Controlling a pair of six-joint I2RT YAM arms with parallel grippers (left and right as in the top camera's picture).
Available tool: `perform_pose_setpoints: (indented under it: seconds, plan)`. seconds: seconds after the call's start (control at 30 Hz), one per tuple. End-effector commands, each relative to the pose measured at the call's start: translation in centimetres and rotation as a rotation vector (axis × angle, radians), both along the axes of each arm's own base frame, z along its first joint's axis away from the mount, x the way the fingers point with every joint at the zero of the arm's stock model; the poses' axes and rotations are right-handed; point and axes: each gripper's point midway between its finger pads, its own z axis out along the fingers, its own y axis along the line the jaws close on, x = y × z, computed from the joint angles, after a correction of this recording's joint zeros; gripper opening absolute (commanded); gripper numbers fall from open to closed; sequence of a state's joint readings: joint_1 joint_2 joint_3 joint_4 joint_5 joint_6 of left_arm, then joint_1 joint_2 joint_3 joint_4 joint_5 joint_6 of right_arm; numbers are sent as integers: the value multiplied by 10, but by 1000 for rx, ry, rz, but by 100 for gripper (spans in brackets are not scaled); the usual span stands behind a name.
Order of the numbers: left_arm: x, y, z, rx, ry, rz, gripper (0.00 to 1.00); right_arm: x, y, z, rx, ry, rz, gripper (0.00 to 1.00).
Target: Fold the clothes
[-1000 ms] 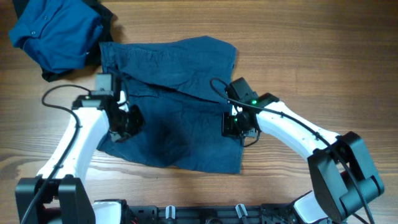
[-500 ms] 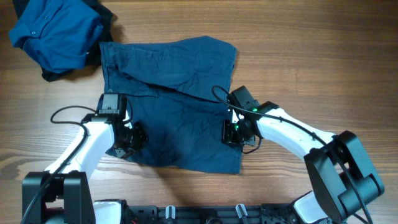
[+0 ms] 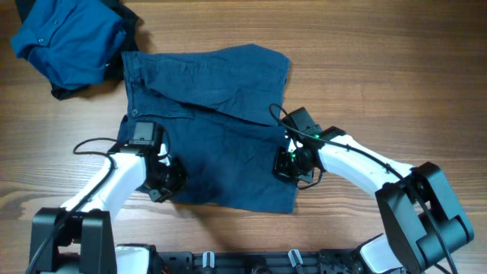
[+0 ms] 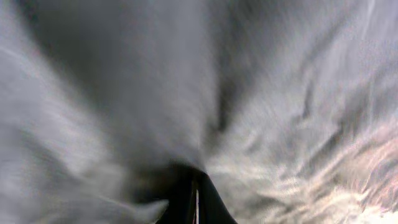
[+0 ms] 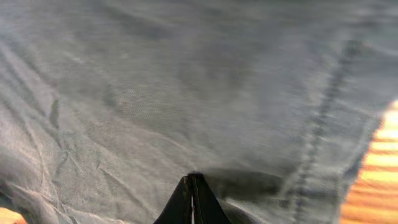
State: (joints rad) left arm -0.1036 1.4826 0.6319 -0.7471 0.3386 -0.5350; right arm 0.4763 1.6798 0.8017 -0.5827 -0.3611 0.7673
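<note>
The dark navy shorts (image 3: 213, 91) lie spread flat in the middle of the table, waistband to the left. The brighter blue shirt (image 3: 65, 42) lies crumpled at the back left corner. My left gripper (image 3: 163, 181) is shut, its tips pressed on the shorts near their front left edge. In the left wrist view the closed fingers (image 4: 196, 180) rest on blurred cloth (image 4: 280, 93). My right gripper (image 3: 291, 164) is shut and presses on the shorts near their right edge. The right wrist view shows its closed tips (image 5: 193, 180) on the cloth (image 5: 186, 81) beside a seam.
The wooden table (image 3: 396, 68) shows to the right of the shorts and in front of them; a strip of it also shows in the right wrist view (image 5: 380, 180). A dark piece of cloth (image 3: 129, 19) lies under the shirt.
Both grippers have slid toward the front edge of the table across the shorts, the left one farther. The shorts stay in place and look flatter.
</note>
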Motion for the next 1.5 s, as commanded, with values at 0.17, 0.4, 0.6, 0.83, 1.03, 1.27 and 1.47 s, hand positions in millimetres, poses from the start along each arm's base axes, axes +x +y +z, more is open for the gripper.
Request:
perform_pose_setpoints:
  seconds: [0.17,0.4,0.6,0.83,1.03,1.27,1.47]
  plan:
    - [-25,-50,-2,-9,52,-82,4,-8,-58,-24,-163,86,-139,4]
    - [-47,-92,-1,-8,58,-146,4,-1,-83,-24,-176,96,-197,4]
    - [-68,-129,1,-41,46,-212,4,-2,-111,-25,-224,118,-249,4]
    - [-78,-162,5,-107,-24,-307,4,-5,-134,-24,-282,140,-317,4]
    - [-79,-163,5,-105,-31,-315,4,-4,-156,-11,-345,120,-406,4]
    - [-80,-163,9,-88,-65,-335,4,-4,-168,22,-357,43,-470,4]
    - [-54,-154,50,-15,-260,-318,4,16,-164,83,-285,-180,-429,4]
